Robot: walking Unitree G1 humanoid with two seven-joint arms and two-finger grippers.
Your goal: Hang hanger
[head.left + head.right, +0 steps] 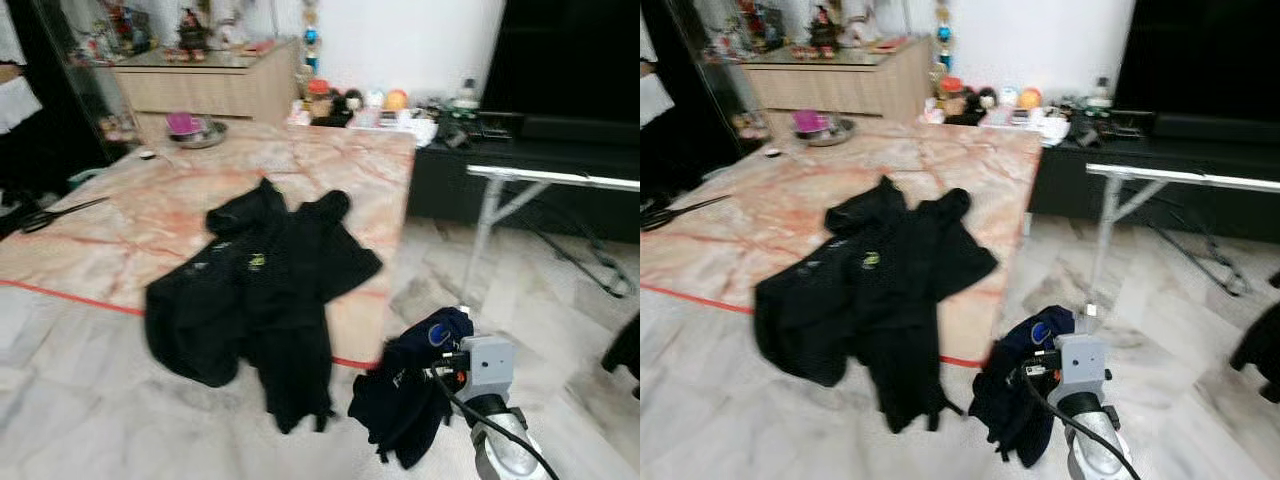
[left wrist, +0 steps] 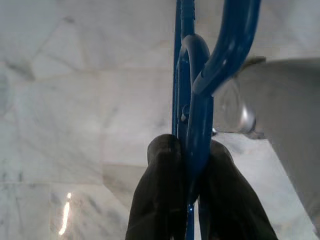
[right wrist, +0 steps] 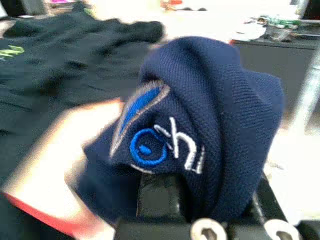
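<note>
Item: blue hanger (image 2: 192,120), pinched in my left end effector (image 2: 192,185). Navy shirt (image 1: 410,395), clamped in my right end effector (image 3: 200,200), likely awaiting dressing before hanging.

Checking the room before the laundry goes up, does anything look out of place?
Yes. A black garment sprawls crumpled on the marble table, its lower part hanging over the table's front edge. The right claw holds a bunched navy shirt; the left claw grips a blue hanger.

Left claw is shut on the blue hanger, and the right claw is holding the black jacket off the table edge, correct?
Not quite. The right claw holds a navy blue shirt, as the right wrist view shows; the black jacket lies on the table. The left claw is indeed shut on the blue hanger.
</note>
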